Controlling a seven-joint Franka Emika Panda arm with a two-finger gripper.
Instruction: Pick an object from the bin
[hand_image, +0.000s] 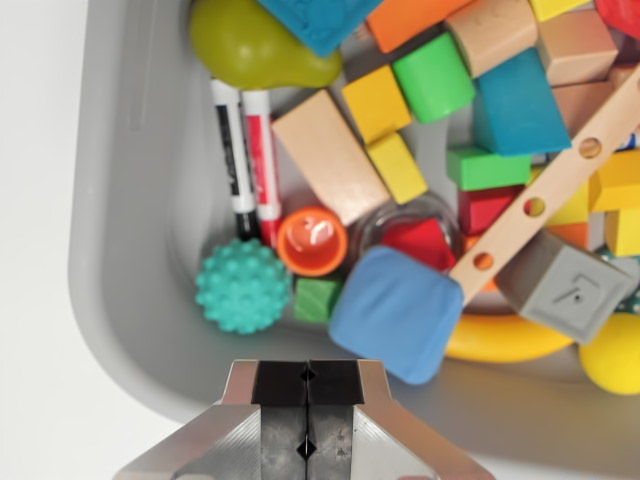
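At bottom centre of the wrist view: gripper (307, 412), pads pressed together, holding nothing, above the grey bin (130, 250) near wall. Contents, crowded: teal spiky ball (243, 286), blue soft block (397, 312), orange cup (312, 241), two markers (248, 160), assorted wooden blocks. Risk: descending unopened would only shove items; tight packing may cause a double or glancing grasp.

You see only the end of the arm here: the hand (306, 412), at the bottom edge of the wrist view. Its two fingers (225, 445) are brushed silver metal with bevelled, sloping outer faces. Black pads (280, 384) line their inner sides. Small diamond-shaped notches mark the dark seam between the pads, one near the tips and one farther back.
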